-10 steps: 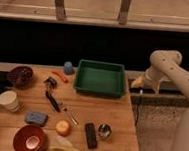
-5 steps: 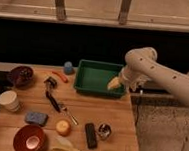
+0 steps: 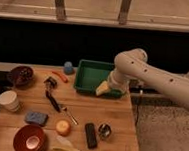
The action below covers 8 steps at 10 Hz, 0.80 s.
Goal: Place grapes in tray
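Note:
The green tray [image 3: 90, 82] stands at the back right of the wooden table. A small dark reddish clump, which looks like the grapes [image 3: 50, 80], lies on the table left of the tray, next to a red-orange stick-shaped item [image 3: 61, 77]. My gripper [image 3: 102, 89] hangs over the tray's front right corner, well to the right of the grapes. Nothing shows in it. The white arm [image 3: 153, 78] reaches in from the right.
A dark purple bowl [image 3: 21, 75] sits at the far left and a blue cup [image 3: 68, 67] behind the grapes. A black-handled tool [image 3: 54, 100], white cup [image 3: 8, 100], blue sponge [image 3: 36, 117], orange fruit [image 3: 63, 127], red bowl [image 3: 30, 139], banana [image 3: 64, 149], black remote [image 3: 90, 135] and metal cup [image 3: 104, 131] fill the front.
The arm has swung left from beyond the table's right edge, and the gripper now sits over the tray's front right corner. The objects on the table have not moved.

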{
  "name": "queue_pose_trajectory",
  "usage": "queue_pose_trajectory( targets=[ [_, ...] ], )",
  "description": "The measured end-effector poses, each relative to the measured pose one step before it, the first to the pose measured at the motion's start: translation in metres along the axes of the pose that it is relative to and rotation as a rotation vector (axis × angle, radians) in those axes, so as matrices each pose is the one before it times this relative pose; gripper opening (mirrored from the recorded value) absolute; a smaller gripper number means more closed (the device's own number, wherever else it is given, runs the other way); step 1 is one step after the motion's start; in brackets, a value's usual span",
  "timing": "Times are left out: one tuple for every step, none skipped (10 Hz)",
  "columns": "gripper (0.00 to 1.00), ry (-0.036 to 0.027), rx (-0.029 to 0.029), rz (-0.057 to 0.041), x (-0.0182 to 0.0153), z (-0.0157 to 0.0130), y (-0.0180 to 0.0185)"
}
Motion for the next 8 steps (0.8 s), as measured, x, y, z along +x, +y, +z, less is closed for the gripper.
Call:
queue_pose_trajectory(
  targets=[
    [0.80, -0.00039, -0.00022, 0.00003, -0.00012, -0.00015, 0.00007],
    [0.80, -0.00017, 0.00069, -0.00039, -0.00012, 0.00005, -0.00005],
    [0.80, 0.00100, 0.00100, -0.00042, -0.00070, -0.00011, 0.00006],
    [0.80, 0.00497, -0.00347, -0.01702, -0.00154, 0.00092, 0.00074],
    [0.80, 0.00189, -0.00194, -0.02712, -0.00467, 0.00058, 0.00588],
    [0.80, 0.00230, -0.00004, -0.04538, -0.00848, 0.00178, 0.01198],
    [0.80, 0.00472, -0.00012, -0.05724, -0.01356, 0.00306, 0.01883],
    [0.80, 0.00326, -0.00140, -0.04017, -0.01184, 0.00300, 0.01573]
  ],
)
